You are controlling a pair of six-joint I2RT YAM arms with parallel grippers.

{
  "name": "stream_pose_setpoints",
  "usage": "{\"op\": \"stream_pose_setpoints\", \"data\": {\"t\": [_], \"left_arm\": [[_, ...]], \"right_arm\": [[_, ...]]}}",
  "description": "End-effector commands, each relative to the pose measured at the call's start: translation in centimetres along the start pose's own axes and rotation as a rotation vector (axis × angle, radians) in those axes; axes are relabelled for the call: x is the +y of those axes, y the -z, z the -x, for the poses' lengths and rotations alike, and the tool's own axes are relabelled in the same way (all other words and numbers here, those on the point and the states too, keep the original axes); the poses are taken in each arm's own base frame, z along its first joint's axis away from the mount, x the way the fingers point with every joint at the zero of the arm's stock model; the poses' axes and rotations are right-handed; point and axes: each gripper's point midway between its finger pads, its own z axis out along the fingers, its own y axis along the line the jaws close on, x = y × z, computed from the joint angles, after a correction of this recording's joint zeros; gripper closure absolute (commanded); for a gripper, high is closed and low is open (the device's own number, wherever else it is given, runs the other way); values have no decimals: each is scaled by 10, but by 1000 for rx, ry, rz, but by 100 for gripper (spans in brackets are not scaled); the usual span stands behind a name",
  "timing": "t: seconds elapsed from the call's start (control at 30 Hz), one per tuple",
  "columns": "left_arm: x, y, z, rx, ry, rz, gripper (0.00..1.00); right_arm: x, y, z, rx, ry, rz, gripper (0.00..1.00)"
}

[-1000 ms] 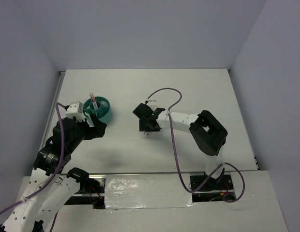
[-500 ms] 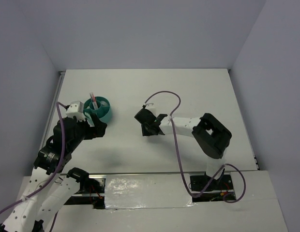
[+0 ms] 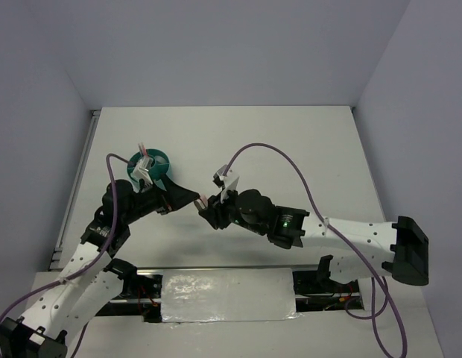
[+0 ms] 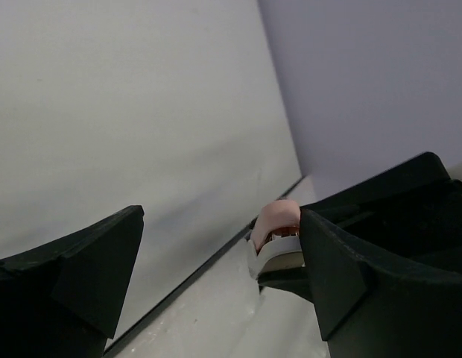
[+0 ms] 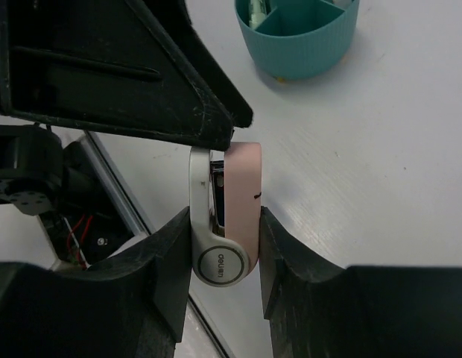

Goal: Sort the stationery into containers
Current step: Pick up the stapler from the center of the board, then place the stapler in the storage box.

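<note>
My right gripper [image 5: 223, 218] is shut on a pink and white stapler and holds it above the table, in front of the teal organiser cup [image 5: 298, 41]. In the top view the stapler [image 3: 202, 201] sits between the two grippers. My left gripper [image 3: 188, 198] is open, with one finger [image 5: 141, 82] right against the stapler's tip. In the left wrist view the stapler [image 4: 276, 222] shows beside the right-hand finger [image 4: 365, 283], and the left gripper [image 4: 220, 227] holds nothing. A red-pink pen [image 3: 144, 155] stands in the cup [image 3: 158, 165].
The left arm's wrist covers the near side of the cup in the top view. A silver taped strip [image 3: 223, 294] and the arm bases lie along the table's near edge [image 4: 179, 287]. Grey walls enclose the white table [image 3: 305, 149].
The right arm has stretched left and nearer with the stapler. The left arm has swung right from beside the cup, and its open gripper now meets the stapler.
</note>
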Motion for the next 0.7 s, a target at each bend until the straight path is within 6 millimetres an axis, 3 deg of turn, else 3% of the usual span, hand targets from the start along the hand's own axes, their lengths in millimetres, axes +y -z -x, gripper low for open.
{"op": "stream_pose_setpoints", "data": {"t": [0.0,0.17,0.4,0.53,0.67], "left_arm": [[-58,6,2,23,6,-276,3],[-72,13,-1,35,16,-363,3],[-67,12,-3,35,6,-343,10],[-62,8,-6,43,3,-334,22],[-56,3,-6,47,-9,-312,49]], "right_arm": [[18,12,36,-128,17,66,88],[19,14,47,-136,32,32,88],[6,2,52,-120,27,-106,88],[17,2,61,-136,15,-55,87],[24,-3,55,-105,37,-45,87]]}}
